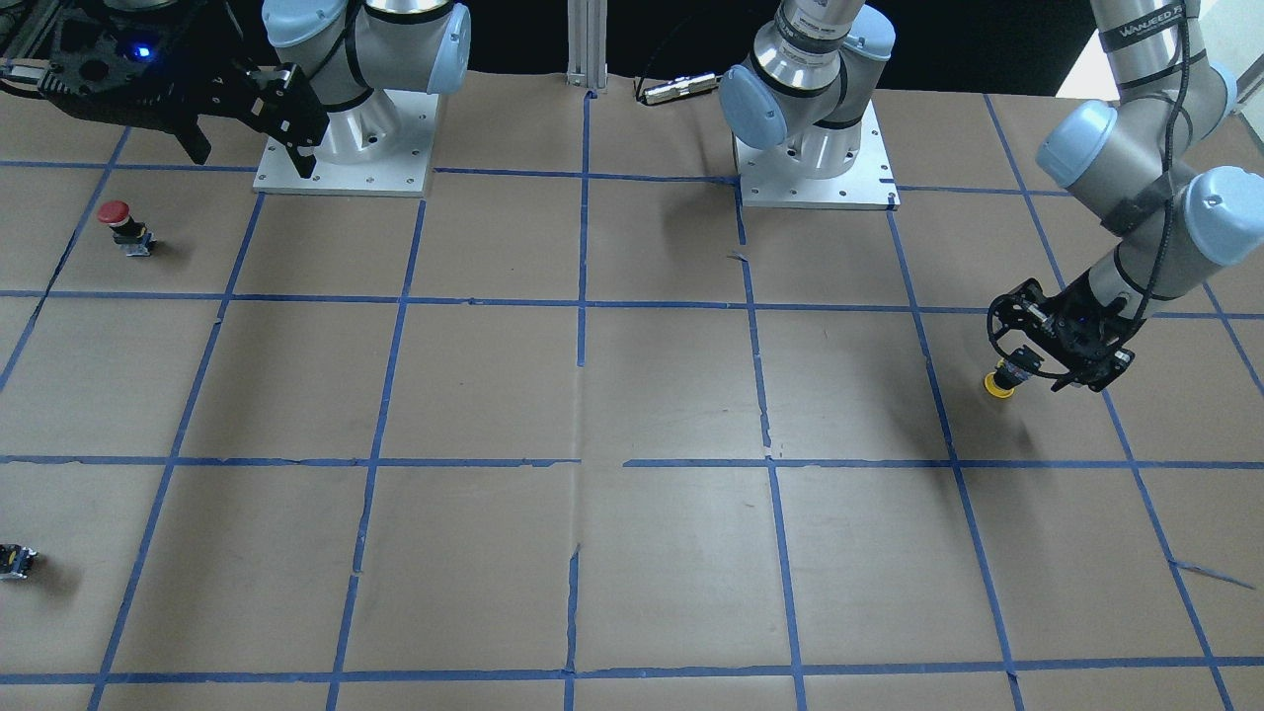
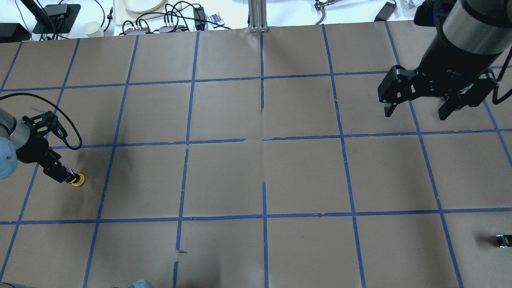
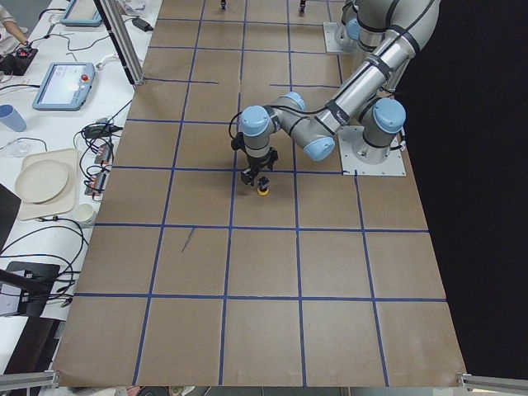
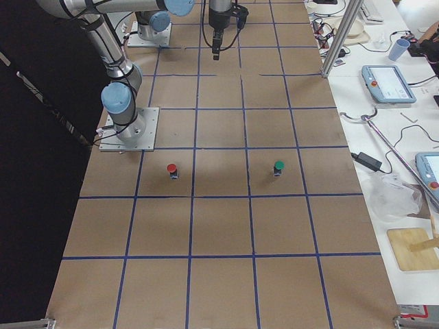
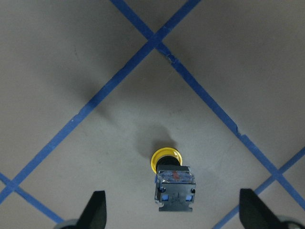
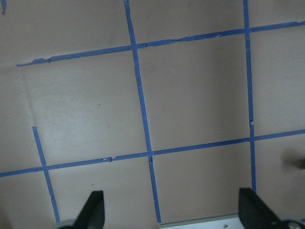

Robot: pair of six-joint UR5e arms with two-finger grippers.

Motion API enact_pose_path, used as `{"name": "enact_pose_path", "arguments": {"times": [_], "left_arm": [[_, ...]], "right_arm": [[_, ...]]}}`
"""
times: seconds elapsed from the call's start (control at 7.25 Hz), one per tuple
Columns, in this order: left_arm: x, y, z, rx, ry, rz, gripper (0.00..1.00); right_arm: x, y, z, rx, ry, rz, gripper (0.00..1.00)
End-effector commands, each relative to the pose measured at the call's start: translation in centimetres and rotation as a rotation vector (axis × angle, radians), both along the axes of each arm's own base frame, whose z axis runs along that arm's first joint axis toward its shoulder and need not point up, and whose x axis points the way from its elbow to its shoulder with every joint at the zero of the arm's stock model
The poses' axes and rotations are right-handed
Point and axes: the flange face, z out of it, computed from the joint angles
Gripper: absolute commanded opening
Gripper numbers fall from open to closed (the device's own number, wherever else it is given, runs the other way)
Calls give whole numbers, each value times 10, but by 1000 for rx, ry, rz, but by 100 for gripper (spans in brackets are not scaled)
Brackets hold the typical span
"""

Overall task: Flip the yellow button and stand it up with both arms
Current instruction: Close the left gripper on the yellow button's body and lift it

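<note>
The yellow button (image 5: 167, 160) rests on the brown paper table with its yellow cap down and its grey contact block (image 5: 175, 183) facing up. My left gripper (image 5: 174, 215) hangs just above it, open, with its fingers wide on either side and apart from the button. The button also shows in the front view (image 1: 1000, 384) and the overhead view (image 2: 78, 180) at the table's left end. My right gripper (image 2: 417, 111) is open and empty, held high over the right side of the table.
A red-capped button (image 1: 118, 223) stands near the right arm's base plate (image 1: 346, 173). A green-capped button (image 4: 278, 167) stands further out. Blue tape lines grid the table.
</note>
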Motion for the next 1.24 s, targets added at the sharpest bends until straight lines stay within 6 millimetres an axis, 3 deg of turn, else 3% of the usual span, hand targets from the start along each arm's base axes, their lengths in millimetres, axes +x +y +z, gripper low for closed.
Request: {"name": "enact_pose_path", "arguments": {"times": [0.0, 0.55, 0.69, 0.83, 1.1], "left_arm": [[8, 5, -10, -5, 3, -39, 99], [3, 9, -8, -39, -33, -36, 98], [2, 10, -9, -41, -31, -34, 91], [2, 10, -10, -39, -31, -34, 76], [3, 11, -8, -38, -35, -30, 22]], "right_arm": [[0, 3, -1, 16, -4, 1, 100], [3, 4, -1, 17, -6, 17, 100], [4, 6, 1, 17, -5, 0, 100], [3, 5, 0, 14, -4, 0, 100], [-1, 2, 0, 6, -9, -10, 100]]}}
